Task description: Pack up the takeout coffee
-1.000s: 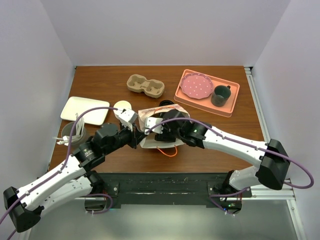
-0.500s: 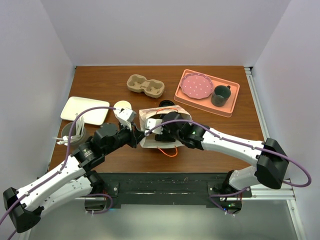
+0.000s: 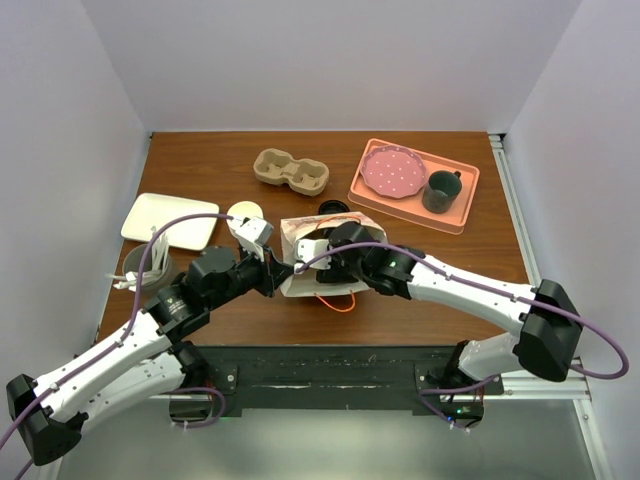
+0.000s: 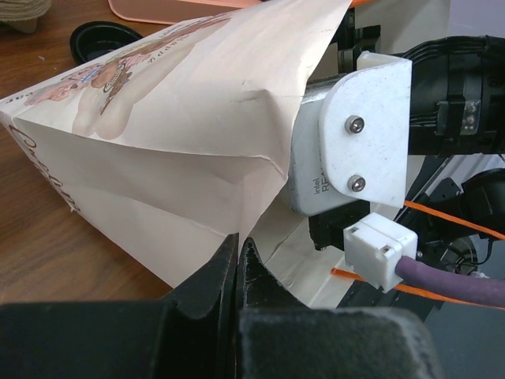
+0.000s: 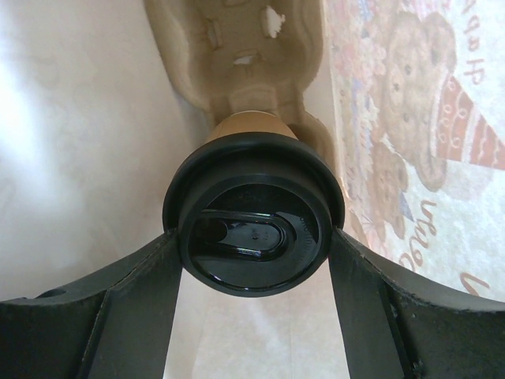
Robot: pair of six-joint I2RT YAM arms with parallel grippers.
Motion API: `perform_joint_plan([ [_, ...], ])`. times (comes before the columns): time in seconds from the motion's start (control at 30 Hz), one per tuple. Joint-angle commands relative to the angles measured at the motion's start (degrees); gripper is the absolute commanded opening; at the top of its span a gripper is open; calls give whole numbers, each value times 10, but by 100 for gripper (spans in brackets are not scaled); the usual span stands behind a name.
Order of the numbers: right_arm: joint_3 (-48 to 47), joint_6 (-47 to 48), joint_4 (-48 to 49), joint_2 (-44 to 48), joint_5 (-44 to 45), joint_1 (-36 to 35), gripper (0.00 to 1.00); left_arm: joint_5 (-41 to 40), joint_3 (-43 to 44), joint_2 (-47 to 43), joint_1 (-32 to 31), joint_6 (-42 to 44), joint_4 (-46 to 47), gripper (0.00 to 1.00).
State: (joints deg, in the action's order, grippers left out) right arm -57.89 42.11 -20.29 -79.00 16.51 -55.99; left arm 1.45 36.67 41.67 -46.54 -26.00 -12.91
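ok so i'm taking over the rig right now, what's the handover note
Left gripper: shut, pinching the edge of the paper bag at its mouth.
Right gripper: inside the bag, closed on the takeout coffee at its black lid.
Done: cup is in the bag, with a pulp carrier just beyond it; whether it is seated is unclear.
Left: set the cup down, release it, withdraw both arms.

From overhead I get bright, even light on the counter (image 3: 200, 170), with soft shadows and no glare. On the left wrist view the paper bag (image 4: 173, 158) is sharp and well lit, while the left tool (image 4: 239, 249) at 6 o'clock is dark and blurred. The right wrist view is warm and diffuse, and the black lid (image 5: 252, 237) carries a faint sheen.
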Motion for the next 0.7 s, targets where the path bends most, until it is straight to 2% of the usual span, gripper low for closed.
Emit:
perform_joint_plan([
  [0.0, -9, 40, 7, 21, 9, 10, 15, 21, 11, -4, -3, 1, 11, 0],
  [0.67, -2, 84, 26, 1, 7, 33, 15, 21, 13, -4, -3, 7, 9, 0],
])
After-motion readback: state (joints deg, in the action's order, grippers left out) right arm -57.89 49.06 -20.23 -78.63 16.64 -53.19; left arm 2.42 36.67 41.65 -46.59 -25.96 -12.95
